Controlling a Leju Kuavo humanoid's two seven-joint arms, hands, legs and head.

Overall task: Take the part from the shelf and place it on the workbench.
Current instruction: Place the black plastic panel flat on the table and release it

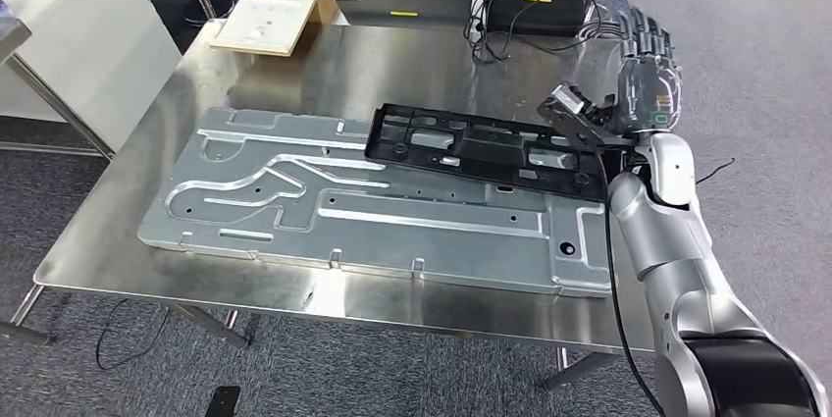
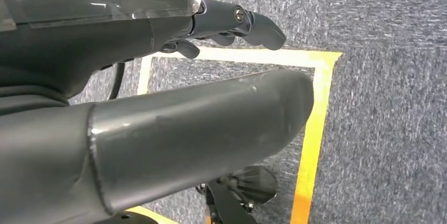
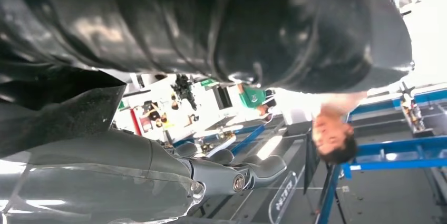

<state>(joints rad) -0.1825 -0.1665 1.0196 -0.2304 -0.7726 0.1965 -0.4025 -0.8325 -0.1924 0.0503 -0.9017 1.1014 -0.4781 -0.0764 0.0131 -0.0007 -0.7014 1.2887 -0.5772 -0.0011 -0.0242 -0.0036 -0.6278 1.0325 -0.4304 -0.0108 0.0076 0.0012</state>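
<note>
Fingers (image 1: 650,39) of the right hand (image 1: 648,74) are spreading empty beside the black plastic frame (image 1: 491,150), now lying across the workbench's (image 1: 412,69) metal panel (image 1: 294,201), seemingly just released.

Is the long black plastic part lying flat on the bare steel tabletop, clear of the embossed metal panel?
No, the long black plastic part rests on top of the embossed metal panel, overlapping its far edge.
</note>
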